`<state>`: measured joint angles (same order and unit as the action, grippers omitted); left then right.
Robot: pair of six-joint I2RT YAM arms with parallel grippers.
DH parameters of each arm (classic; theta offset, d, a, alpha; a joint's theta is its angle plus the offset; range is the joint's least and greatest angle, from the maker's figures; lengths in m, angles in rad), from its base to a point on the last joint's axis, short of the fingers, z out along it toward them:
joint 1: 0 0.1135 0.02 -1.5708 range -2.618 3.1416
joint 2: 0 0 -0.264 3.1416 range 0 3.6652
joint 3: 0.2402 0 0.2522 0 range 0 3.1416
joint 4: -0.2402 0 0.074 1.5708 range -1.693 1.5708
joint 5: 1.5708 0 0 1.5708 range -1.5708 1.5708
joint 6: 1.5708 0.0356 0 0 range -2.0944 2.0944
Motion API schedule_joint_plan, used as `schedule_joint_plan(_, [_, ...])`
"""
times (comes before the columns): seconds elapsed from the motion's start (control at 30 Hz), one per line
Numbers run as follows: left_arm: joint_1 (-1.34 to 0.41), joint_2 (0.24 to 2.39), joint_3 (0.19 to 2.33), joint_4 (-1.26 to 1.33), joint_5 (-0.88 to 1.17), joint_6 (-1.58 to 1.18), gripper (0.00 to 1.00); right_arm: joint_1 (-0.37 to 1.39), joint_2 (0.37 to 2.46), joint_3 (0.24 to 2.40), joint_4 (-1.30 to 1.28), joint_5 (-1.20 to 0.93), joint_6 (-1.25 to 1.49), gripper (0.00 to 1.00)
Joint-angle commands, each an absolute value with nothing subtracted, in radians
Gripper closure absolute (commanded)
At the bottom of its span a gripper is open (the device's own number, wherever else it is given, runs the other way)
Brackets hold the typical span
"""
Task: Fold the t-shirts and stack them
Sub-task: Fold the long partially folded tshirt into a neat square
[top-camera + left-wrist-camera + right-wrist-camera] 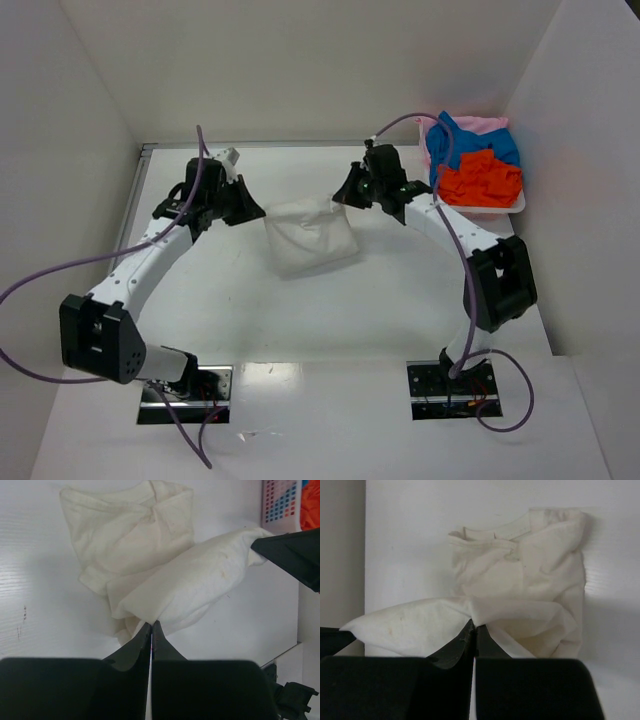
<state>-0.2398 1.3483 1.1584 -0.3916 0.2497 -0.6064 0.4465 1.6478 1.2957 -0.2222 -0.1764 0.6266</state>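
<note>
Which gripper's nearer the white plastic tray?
Right. The right gripper, pinching the off-white cloth t-shirt, is left of the white plastic tray; the left gripper is across the shirt, farther away.

My arms reach forward, elbows out, wrists angled inward. My left gripper (151,627) and right gripper (474,626) each pinch the off-white t-shirt (312,240), jaws closed.

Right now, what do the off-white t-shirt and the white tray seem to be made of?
Off-white t-shirt: soft matte cloth, probably cotton knit; it creases, drapes limply and has a stitched neckband. White tray: likely rigid plastic with a smooth finish; its thin rim runs straight and even.
</note>
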Motion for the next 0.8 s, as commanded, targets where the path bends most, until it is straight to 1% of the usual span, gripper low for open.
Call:
schedule_joint_plan(0.0, [-0.212, 1.402, 1.193, -0.315, 0.249, -0.603, 1.0, 0.423, 1.712, 1.402, -0.16, -0.186, 0.589, 1.0])
schedule_joint_plan(0.33, [-0.163, 1.616, 1.324, -0.262, 0.238, -0.594, 1.0, 0.393, 1.911, 1.669, -0.178, -0.218, 0.549, 1.0])
schedule_joint_plan(0.4, [-0.153, 1.652, 1.357, -0.262, 0.238, -0.594, 1.0, 0.382, 1.966, 1.693, -0.189, -0.23, 0.549, 1.0])
schedule_joint_plan(0.5, [-0.144, 1.724, 1.38, -0.252, 0.249, -0.594, 1.0, 0.373, 2.032, 1.717, -0.189, -0.241, 0.549, 0.95])
schedule_joint_plan(0.63, [-0.135, 1.81, 1.39, -0.206, 0.249, -0.607, 1.0, 0.364, 2.108, 1.744, -0.169, -0.25, 0.538, 0.94])
schedule_joint_plan(0.77, [-0.135, 1.87, 1.39, -0.169, 0.249, -0.64, 1.0, 0.354, 2.193, 1.816, -0.169, -0.259, 0.519, 0.92])
